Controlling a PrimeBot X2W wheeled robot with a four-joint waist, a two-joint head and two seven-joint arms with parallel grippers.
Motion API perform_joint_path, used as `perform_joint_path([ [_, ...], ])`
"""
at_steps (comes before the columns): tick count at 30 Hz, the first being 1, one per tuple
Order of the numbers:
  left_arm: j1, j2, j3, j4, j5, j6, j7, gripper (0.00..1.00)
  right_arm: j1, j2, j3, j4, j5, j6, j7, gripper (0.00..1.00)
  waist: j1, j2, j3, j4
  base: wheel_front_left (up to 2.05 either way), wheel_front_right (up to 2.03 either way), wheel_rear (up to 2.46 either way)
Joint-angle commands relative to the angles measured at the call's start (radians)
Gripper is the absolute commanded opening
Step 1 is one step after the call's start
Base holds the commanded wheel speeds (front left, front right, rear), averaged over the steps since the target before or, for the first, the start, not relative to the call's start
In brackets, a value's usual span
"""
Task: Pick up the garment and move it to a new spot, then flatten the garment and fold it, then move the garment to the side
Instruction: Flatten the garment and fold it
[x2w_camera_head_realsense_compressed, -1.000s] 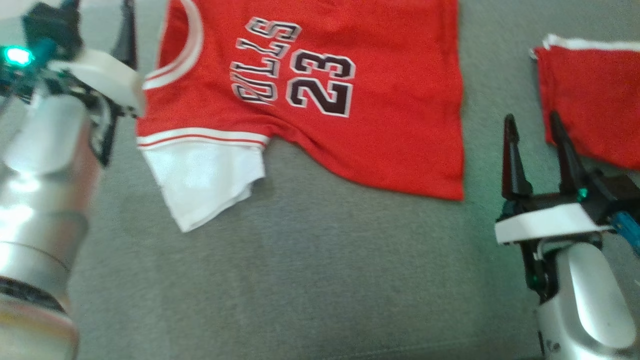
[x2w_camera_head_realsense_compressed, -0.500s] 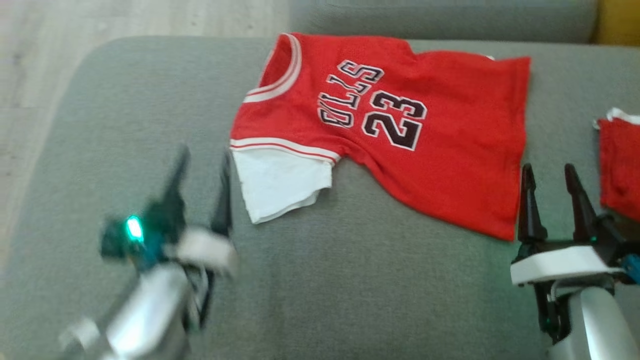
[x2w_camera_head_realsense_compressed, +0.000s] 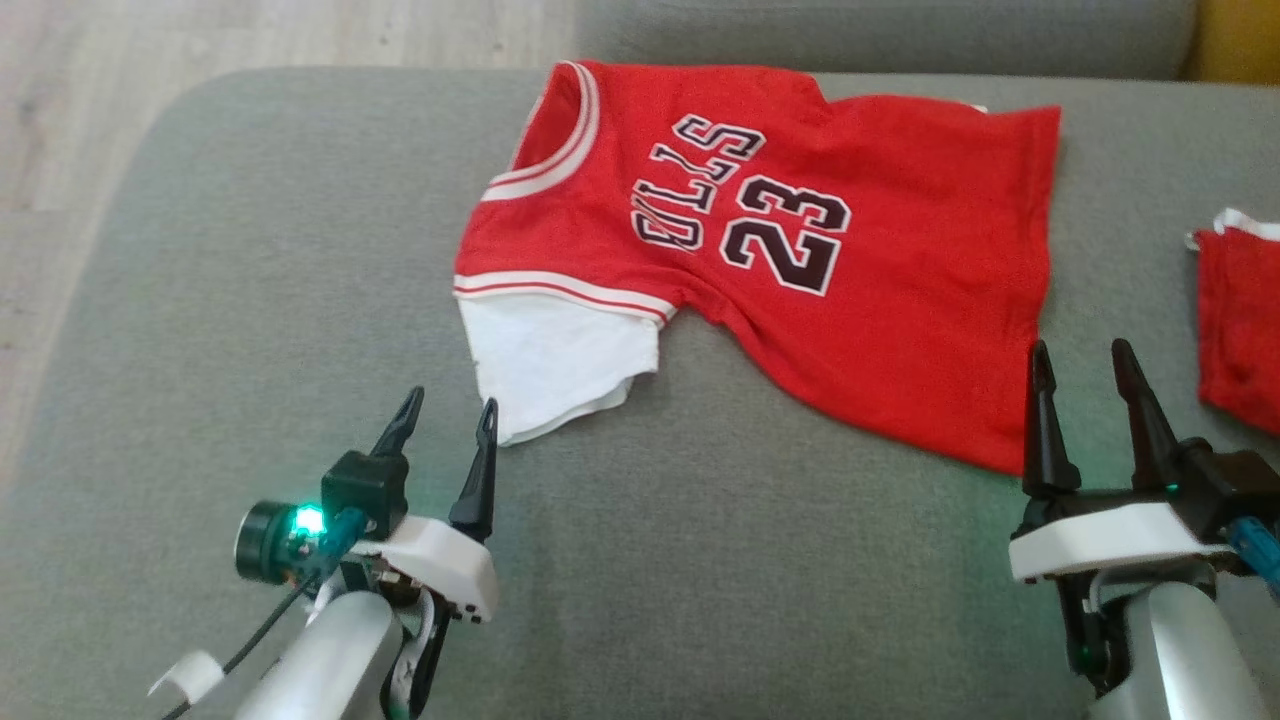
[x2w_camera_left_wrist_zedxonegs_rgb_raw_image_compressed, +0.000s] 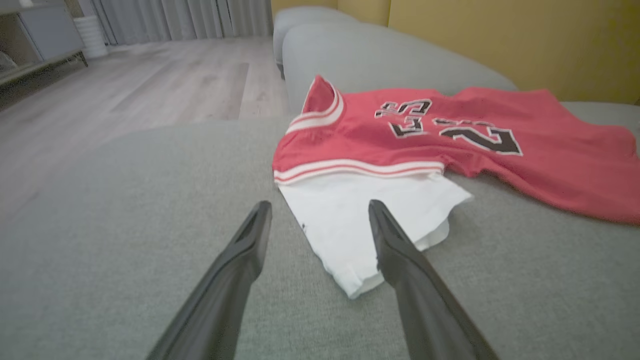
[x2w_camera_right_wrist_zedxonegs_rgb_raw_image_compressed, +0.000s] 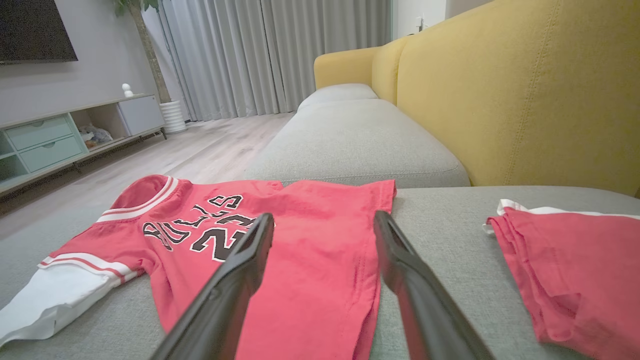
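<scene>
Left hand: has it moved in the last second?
Yes, the left hand pulled back toward the robot, from beside the jersey collar to its sleeve corner.

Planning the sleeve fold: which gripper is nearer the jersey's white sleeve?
Left. The left gripper is just beside the white sleeve; the right gripper is by the red hem.

left hand (x2w_camera_head_realsense_compressed: 447, 412) spread, right hand (x2w_camera_head_realsense_compressed: 1078, 358) spread
</scene>
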Motion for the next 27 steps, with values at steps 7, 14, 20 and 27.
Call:
perform_joint_path([
  [7, -0.09, 0.007, 0.034, 0.094, -0.042, -0.019, 0.09, 1.0, -0.037, -0.005, 0.039, -0.033, 0.002, 0.007, -0.015, 1.0, 0.0, -0.0001, 0.064, -0.066, 0.0, 0.0, 0.0],
  [14, -0.116, 0.011, 0.045, 0.166, -0.061, -0.028, 0.098, 1.0, -0.055, -0.005, 0.047, -0.025, 0.012, 0.007, -0.017, 1.0, 0.0, -0.0001, 0.089, -0.11, 0.0, 0.0, 0.0],
  [20, -0.12, 0.013, 0.039, 0.215, -0.079, -0.041, 0.14, 1.0, -0.06, -0.005, 0.059, -0.015, 0.021, 0.007, -0.02, 1.0, 0.0, -0.0001, 0.095, -0.131, 0.0, 0.0, 0.0],
  [27, -0.114, 0.013, 0.022, 0.239, -0.091, -0.059, 0.176, 0.0, -0.058, -0.005, 0.059, -0.004, 0.028, 0.007, -0.021, 1.0, 0.0, -0.0001, 0.076, -0.142, 0.0, 0.0, 0.0],
])
